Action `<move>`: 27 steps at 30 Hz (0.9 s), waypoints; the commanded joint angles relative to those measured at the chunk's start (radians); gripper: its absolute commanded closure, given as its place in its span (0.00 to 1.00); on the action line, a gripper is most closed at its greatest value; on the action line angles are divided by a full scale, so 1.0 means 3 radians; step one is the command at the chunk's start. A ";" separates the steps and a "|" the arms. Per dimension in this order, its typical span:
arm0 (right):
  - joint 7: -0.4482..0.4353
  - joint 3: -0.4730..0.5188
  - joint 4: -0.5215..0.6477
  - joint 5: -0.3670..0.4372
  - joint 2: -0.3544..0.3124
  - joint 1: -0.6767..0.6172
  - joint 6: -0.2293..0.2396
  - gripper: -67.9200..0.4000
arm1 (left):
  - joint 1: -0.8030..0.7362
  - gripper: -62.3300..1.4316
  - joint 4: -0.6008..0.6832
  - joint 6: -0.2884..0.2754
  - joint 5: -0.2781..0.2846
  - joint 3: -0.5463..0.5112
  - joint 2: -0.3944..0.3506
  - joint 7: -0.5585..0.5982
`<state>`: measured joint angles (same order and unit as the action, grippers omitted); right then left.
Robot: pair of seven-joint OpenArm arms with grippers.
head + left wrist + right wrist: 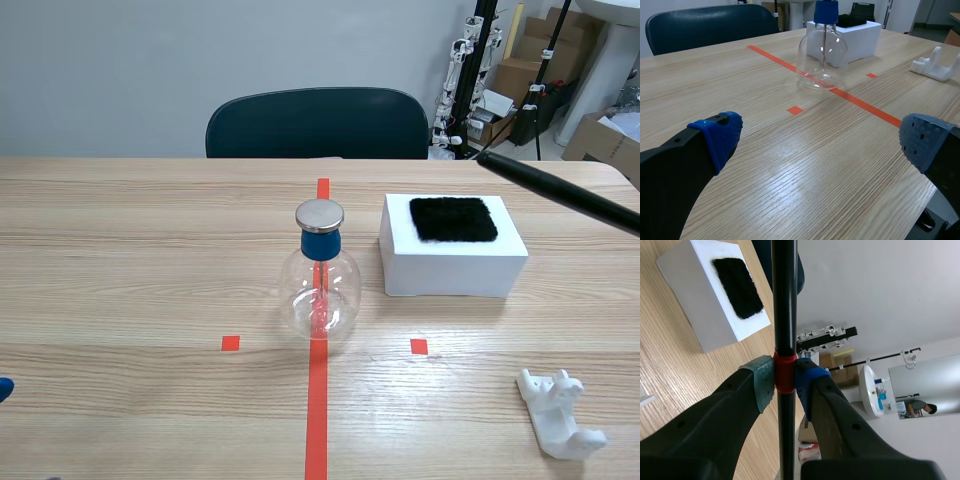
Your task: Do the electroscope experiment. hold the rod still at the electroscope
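Rod (784,300) clamped in right tool (785,379); electroscope (319,270) well apart.

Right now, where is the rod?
In the scene view the rod comes in from the right, its tip near the far right corner of the box; the right gripper holds it.

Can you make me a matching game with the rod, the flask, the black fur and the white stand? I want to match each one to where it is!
Things:
1. rod
2. flask
3. fur
4. stand

Places:
A. on top of the white box
B. lying on the table, on the robot's right side
C. standing on the red line
D. pinched in the right gripper

Pairs: 1-D, 2-C, 3-A, 4-B.
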<state>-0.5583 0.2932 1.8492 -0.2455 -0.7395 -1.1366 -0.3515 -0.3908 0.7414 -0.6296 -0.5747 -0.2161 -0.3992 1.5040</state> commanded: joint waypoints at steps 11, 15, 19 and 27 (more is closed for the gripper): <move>-0.0022 0.0027 0.0032 0.0023 -0.0009 0.0004 -0.0071 0.99 | -0.0018 0.00 0.0038 -0.0003 0.0041 -0.0004 -0.0010 0.0166; -0.0032 0.0027 0.0032 0.0022 -0.0009 0.0079 -0.0071 0.99 | -0.0018 0.00 0.0038 -0.0003 0.0041 -0.0004 -0.0010 0.0166; -0.0018 0.0028 0.0032 0.0022 -0.0010 0.0206 -0.0084 0.99 | -0.0018 0.00 0.0038 -0.0003 0.0041 -0.0004 -0.0010 0.0166; 0.0048 0.0033 0.0032 -0.0239 -0.0011 0.0253 -0.0173 0.99 | -0.0018 0.00 0.0038 -0.0003 0.0041 -0.0004 -0.0010 0.0166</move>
<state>-0.5430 0.2932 1.8492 -0.3176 -0.7395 -1.0641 -0.3885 -0.3908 0.7414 -0.6296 -0.5747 -0.2161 -0.3992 1.5040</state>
